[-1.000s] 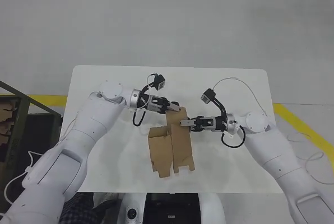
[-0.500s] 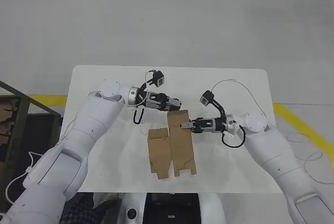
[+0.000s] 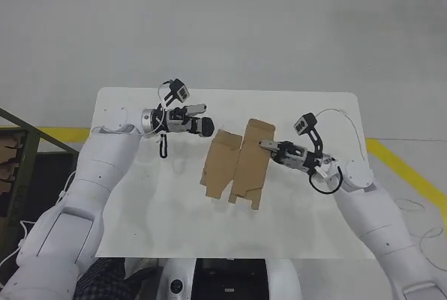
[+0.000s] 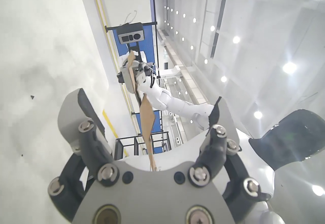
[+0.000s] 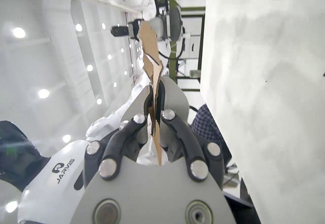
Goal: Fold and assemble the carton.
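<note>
Over the white table, the right wrist view shows right jaws pinching the carton; left jaws gape wide.

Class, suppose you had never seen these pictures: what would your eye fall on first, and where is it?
The flat brown carton stands out first, over the middle of the white table, pinched at one edge by the right gripper. Next comes the left gripper, a little way off to the carton's side, its fingers spread wide and holding nothing.
</note>
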You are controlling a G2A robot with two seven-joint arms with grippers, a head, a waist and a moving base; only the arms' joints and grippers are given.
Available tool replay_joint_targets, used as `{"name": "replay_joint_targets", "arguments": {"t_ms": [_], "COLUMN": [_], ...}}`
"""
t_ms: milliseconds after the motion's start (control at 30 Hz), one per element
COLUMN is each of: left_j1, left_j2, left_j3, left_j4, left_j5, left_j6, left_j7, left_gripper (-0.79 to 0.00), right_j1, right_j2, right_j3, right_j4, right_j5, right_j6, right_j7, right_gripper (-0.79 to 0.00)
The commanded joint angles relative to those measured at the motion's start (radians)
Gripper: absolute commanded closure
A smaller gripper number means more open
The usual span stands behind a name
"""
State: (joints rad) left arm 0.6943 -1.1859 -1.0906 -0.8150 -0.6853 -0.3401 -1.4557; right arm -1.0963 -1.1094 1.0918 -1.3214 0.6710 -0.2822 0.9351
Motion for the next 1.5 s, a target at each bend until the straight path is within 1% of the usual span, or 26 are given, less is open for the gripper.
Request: {"name": "replay_joint_targets", "arguments": {"t_ms": [0, 133, 267, 467, 600, 633, 667, 700, 733, 767, 833, 867, 1267, 1300, 1333, 1367, 1467], "left_j1": [0.017, 0.049, 0.071, 0.085, 0.089, 0.089, 0.089, 0.089, 0.089, 0.088, 0.085, 0.082, 0.047, 0.044, 0.042, 0.038, 0.028], "left_j2": [0.004, 0.006, 0.000, -0.008, -0.011, -0.012, -0.013, -0.014, -0.015, -0.016, -0.019, -0.020, -0.036, -0.037, -0.038, -0.038, -0.038], "left_j3": [-0.006, -0.004, 0.007, 0.030, 0.037, 0.038, 0.040, 0.041, 0.043, 0.046, 0.053, 0.056, 0.090, 0.091, 0.091, 0.090, 0.083], "left_j4": [-0.010, -0.036, -0.063, -0.093, -0.096, -0.096, -0.095, -0.093, -0.091, -0.089, -0.086, -0.084, -0.063, -0.061, -0.058, -0.055, -0.039], "left_j5": [0.004, 0.000, -0.017, -0.014, -0.009, -0.008, -0.007, -0.007, -0.005, -0.003, 0.003, 0.009, 0.035, 0.035, 0.033, 0.031, 0.022], "left_j6": [0.019, 0.048, 0.069, 0.074, 0.077, 0.079, 0.082, 0.084, 0.086, 0.087, 0.090, 0.091, 0.103, 0.102, 0.100, 0.100, 0.094], "left_j7": [0.006, 0.015, 0.028, 0.040, 0.056, 0.059, 0.062, 0.066, 0.070, 0.074, 0.079, 0.080, 0.086, 0.084, 0.082, 0.077, 0.051], "left_gripper": [-0.785, -0.785, -0.785, -0.785, -0.785, -0.711, -0.348, -0.234, -0.145, -0.108, -0.009, 0.000, 0.000, 0.000, 0.000, 0.000, 0.000], "right_j1": [-0.056, -0.156, -0.223, -0.264, -0.278, -0.282, -0.285, -0.288, -0.289, -0.291, -0.293, -0.294, -0.300, -0.301, -0.302, -0.303, -0.304], "right_j2": [0.007, 0.016, 0.014, 0.004, -0.001, -0.002, -0.002, -0.003, -0.004, -0.005, -0.007, -0.008, -0.020, -0.020, -0.021, -0.021, -0.019], "right_j3": [0.040, 0.085, 0.084, 0.067, 0.066, 0.067, 0.069, 0.070, 0.071, 0.072, 0.073, 0.074, 0.080, 0.081, 0.083, 0.085, 0.096], "right_j4": [-0.064, -0.199, -0.279, -0.309, -0.322, -0.324, -0.325, -0.327, -0.328, -0.330, -0.331, -0.332, -0.337, -0.338, -0.340, -0.343, -0.346], "right_j5": [-0.010, -0.070, -0.125, -0.159, -0.192, -0.193, -0.195, -0.196, -0.198, -0.201, -0.206, -0.209, -0.229, -0.227, -0.226, -0.224, -0.218], "right_j6": [0.004, 0.019, 0.028, 0.042, 0.056, 0.058, 0.059, 0.061, 0.063, 0.064, 0.065, 0.067, 0.073, 0.073, 0.072, 0.070, 0.067], "right_j7": [-0.090, -0.238, -0.351, -0.489, -0.545, -0.553, -0.561, -0.565, -0.569, -0.574, -0.584, -0.588, -0.626, -0.624, -0.619, -0.609, -0.550], "right_gripper": [0.000, 0.000, 0.000, 0.000, 0.000, 0.000, 0.000, 0.000, 0.000, 0.000, 0.000, 0.000, 0.000, -0.095, -0.311, -0.785, -0.785]}}
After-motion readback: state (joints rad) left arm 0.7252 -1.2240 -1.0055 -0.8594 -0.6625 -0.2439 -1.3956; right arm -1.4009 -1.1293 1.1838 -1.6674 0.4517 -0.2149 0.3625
